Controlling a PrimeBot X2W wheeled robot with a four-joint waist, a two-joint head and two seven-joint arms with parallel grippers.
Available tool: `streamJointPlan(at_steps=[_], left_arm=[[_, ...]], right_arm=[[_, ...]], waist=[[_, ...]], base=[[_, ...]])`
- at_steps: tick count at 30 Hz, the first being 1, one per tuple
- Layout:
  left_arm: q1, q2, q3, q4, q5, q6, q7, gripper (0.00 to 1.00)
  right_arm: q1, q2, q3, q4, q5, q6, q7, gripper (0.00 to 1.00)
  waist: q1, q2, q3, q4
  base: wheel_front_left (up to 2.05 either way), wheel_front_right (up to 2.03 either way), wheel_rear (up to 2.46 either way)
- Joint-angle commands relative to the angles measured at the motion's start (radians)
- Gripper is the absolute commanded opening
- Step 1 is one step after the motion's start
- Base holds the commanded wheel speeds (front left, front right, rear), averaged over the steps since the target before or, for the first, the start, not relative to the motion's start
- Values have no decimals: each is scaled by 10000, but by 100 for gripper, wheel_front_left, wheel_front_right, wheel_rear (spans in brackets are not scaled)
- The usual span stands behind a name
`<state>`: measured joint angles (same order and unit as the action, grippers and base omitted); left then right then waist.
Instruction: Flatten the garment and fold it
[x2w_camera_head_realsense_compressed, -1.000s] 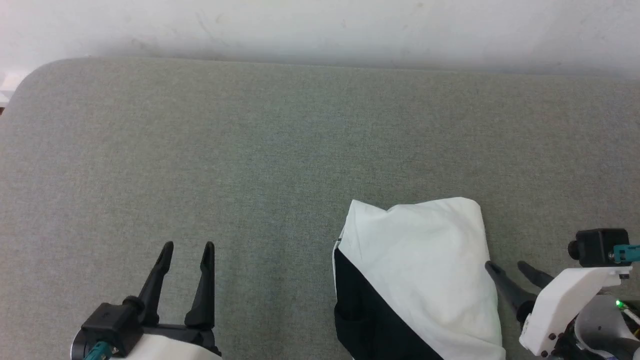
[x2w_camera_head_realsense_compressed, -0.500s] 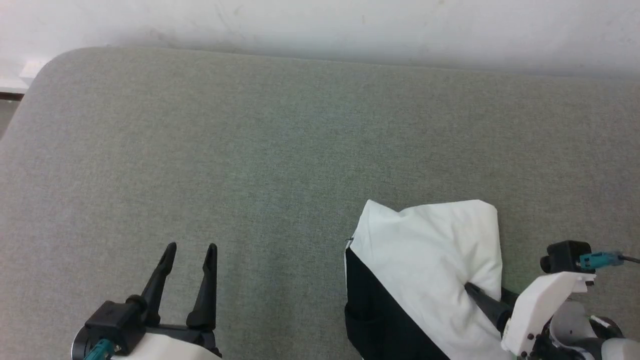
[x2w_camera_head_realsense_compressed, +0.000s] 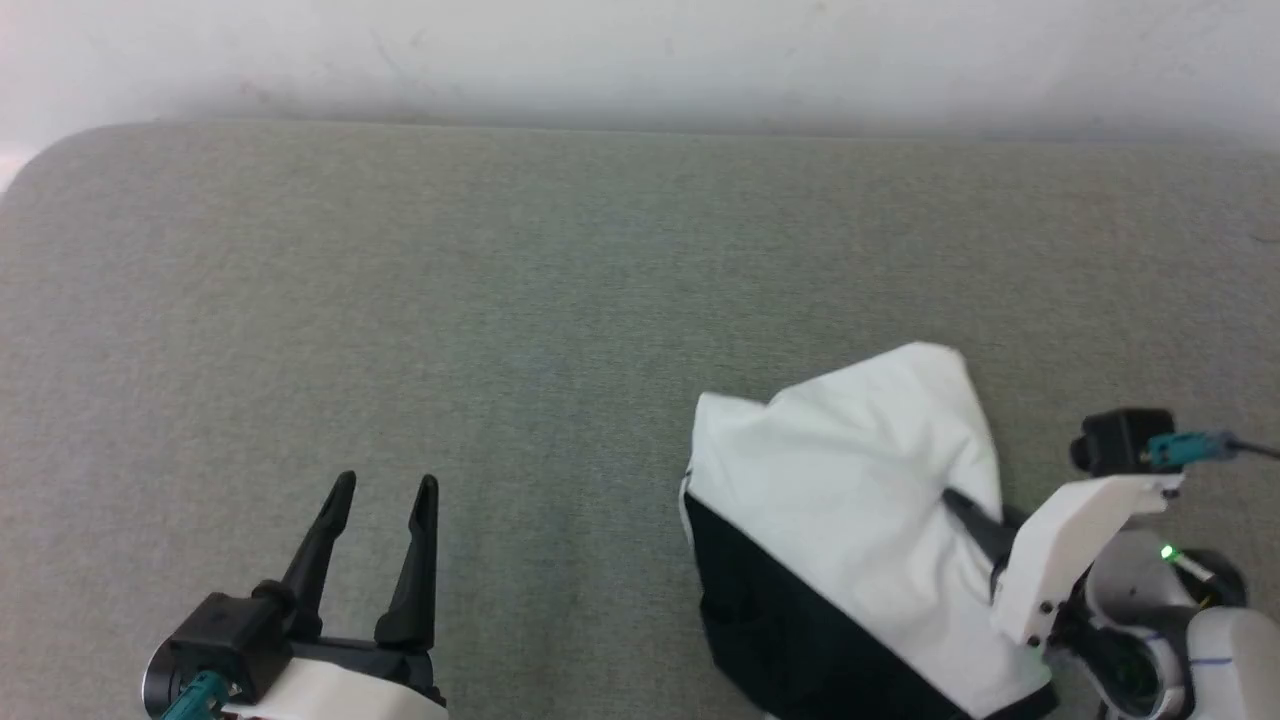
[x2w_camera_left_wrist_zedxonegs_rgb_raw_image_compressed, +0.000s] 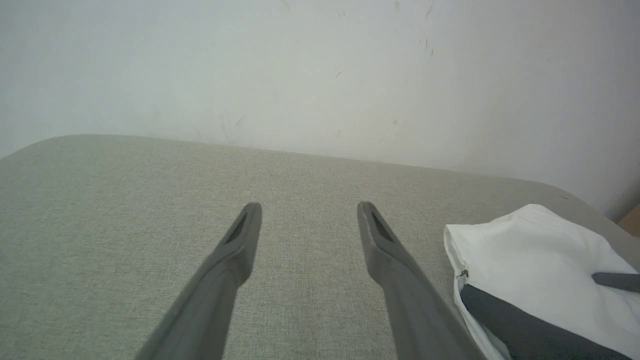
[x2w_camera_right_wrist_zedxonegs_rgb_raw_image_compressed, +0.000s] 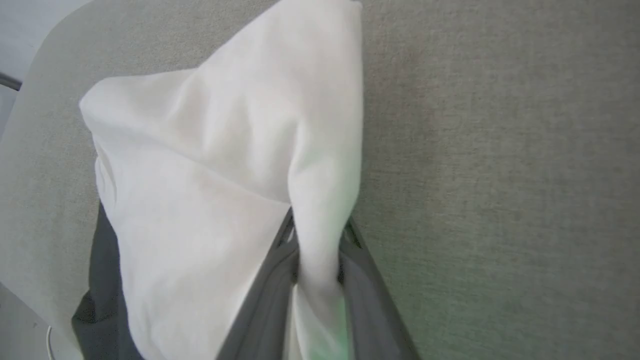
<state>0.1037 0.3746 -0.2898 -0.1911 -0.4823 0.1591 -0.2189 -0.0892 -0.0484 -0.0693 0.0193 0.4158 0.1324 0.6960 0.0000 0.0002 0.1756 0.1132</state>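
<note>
Nearest, at the lower middle of its own wrist view, the right tool (x2w_camera_right_wrist_zedxonegs_rgb_raw_image_compressed: 319, 227) is clamped on a ridge of white cloth, the fold pinched between both fingers. At the lower left of the head view the left tool (x2w_camera_head_realsense_compressed: 386, 485) hangs with its fingers apart, holding nothing, well clear of the cloth. The garment (x2w_camera_head_realsense_compressed: 840, 480) lies folded at the lower right, white over black, on the grey bench (x2w_camera_head_realsense_compressed: 500, 300).

I judge flattening as already done. The next move calls for moving the folded garment by this pinched edge, with the left tool staying empty. Beyond stands a pale wall (x2w_camera_head_realsense_compressed: 640, 50).

No print, brand or writing can be read — a tiny dark speck at the garment's left edge is too small to tell.
</note>
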Motion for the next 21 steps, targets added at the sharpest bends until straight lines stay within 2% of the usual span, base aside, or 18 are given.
streamJointPlan(at_steps=[1,6,11,17,21], left_arm=[[-164,50,-3,-84,77,-22,13,100],[-367,172,14,-316,156,-2,111,100],[-622,368,105,-603,259,26,227,100],[-1038,562,196,-982,366,27,362,100],[-1357,632,231,-1186,429,19,412,100]], right_arm=[[-243,-21,-123,-188,-187,-17,65,0],[-660,-490,-508,-786,-760,-17,744,0],[-1193,-1277,-764,-1125,-999,-17,1250,0],[-1890,-3068,-621,-1218,-1274,-17,1096,0],[-2200,-4041,-639,-1092,-1341,-17,1025,0]], waist=[[0,-2,50,-333],[0,-2,404,-841],[0,-2,934,-1337],[0,-2,1765,-1796],[0,-2,2306,-1925]], base=[[0,0,0],[0,0,0],[0,0,0],[0,0,0],[0,0,0]])
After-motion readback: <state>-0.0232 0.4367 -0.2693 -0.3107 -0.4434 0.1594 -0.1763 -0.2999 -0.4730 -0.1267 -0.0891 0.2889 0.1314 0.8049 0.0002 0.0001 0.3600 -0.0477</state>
